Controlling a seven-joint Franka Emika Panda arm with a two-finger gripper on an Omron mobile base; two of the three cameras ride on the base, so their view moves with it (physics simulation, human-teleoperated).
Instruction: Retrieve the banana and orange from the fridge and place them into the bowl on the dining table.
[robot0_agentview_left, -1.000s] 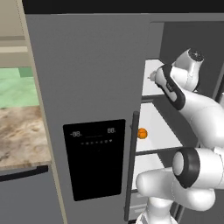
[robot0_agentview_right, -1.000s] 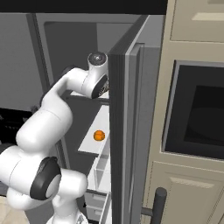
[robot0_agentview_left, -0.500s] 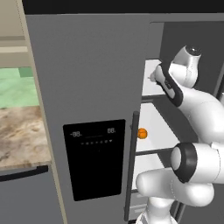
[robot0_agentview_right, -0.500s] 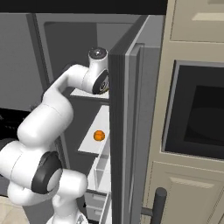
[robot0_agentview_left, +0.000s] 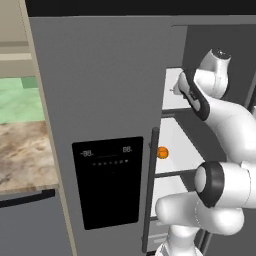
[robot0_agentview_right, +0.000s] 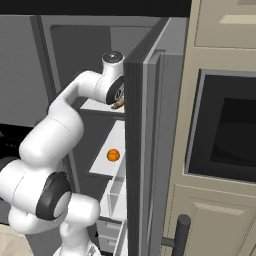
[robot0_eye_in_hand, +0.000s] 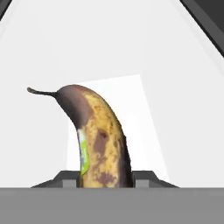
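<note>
Hand view looks straight along the gripper (robot0_eye_in_hand: 105, 183) at the banana (robot0_eye_in_hand: 98, 140), which rises from between the two dark finger tips (robot0_eye_in_hand: 65, 179) with one tip pressed against each side of its lower end. The jaws are drawn in narrow on the fruit and hold it. Its skin is yellow-brown with dark blotches, a green sticker sits on its left flank, and its dark stem curls away to the far left. Behind it lies the white shelf (robot0_eye_in_hand: 175, 87) of the fridge (robot0_agentview_left: 100, 100).

From the left base view the white arm reaches up from the lower right into the open right-hand compartment, its wrist at the level of the upper shelf (robot0_agentview_left: 172, 82). The orange (robot0_agentview_left: 162, 152) sits on the next shelf down, near the front edge, well below the hand and apart from it. The closed left door carries the black dispenser panel (robot0_agentview_left: 107, 182) and a long dark handle (robot0_agentview_left: 148, 190).

From the right base view the open fridge door (robot0_agentview_right: 142, 150) hides the hand; a small brown sliver just beside the wrist is probably the banana's end (robot0_agentview_right: 118, 104). The orange (robot0_agentview_right: 113, 155) rests alone on the lower shelf, below it. A marbled stone top (robot0_agentview_left: 22, 155) lies at the far left of the left base view.
</note>
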